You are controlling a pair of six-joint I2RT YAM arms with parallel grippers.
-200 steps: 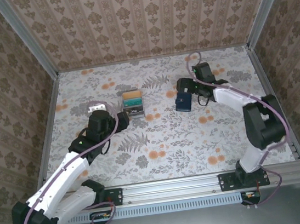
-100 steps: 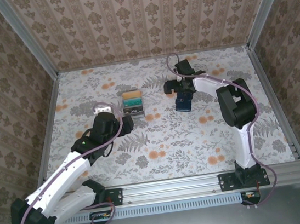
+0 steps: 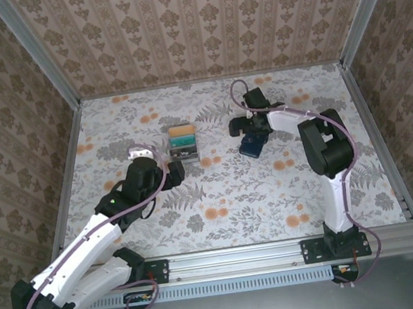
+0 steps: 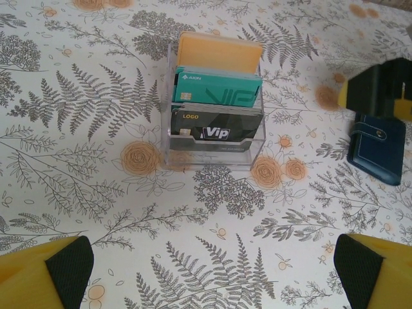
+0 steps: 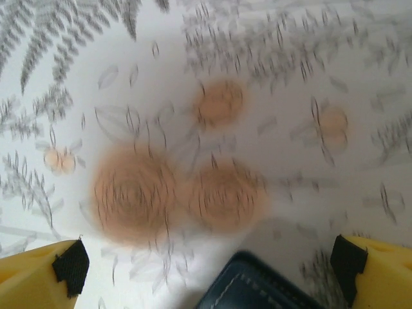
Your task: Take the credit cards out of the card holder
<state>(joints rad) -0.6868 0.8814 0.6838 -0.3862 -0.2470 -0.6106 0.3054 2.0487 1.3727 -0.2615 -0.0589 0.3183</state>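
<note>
The card holder (image 3: 252, 145), a dark navy wallet, lies closed on the floral table right of centre; its inside is hidden. It appears again as the card holder (image 4: 376, 149) at the right of the left wrist view, and one stitched corner of the card holder (image 5: 257, 288) sits low in the right wrist view. My right gripper (image 3: 249, 127) hovers open over its far end, the right gripper (image 5: 209, 270) holding nothing. Three credit cards, yellow (image 4: 219, 51), teal (image 4: 219, 91) and dark (image 4: 215, 125), stand in a clear rack (image 3: 183, 144). My left gripper (image 3: 176, 170) is open just near of that rack, the left gripper (image 4: 212, 277) empty.
Patterned walls and metal rails close the table (image 3: 227, 197) in on three sides. The clear rack (image 4: 168, 138) stands about a hand's width left of the wallet. The right wrist view is blurred.
The right arm swung left and folded, lowering its gripper over the wallet's far end; the wallet turned slightly. The left gripper drew back a little from the rack.
</note>
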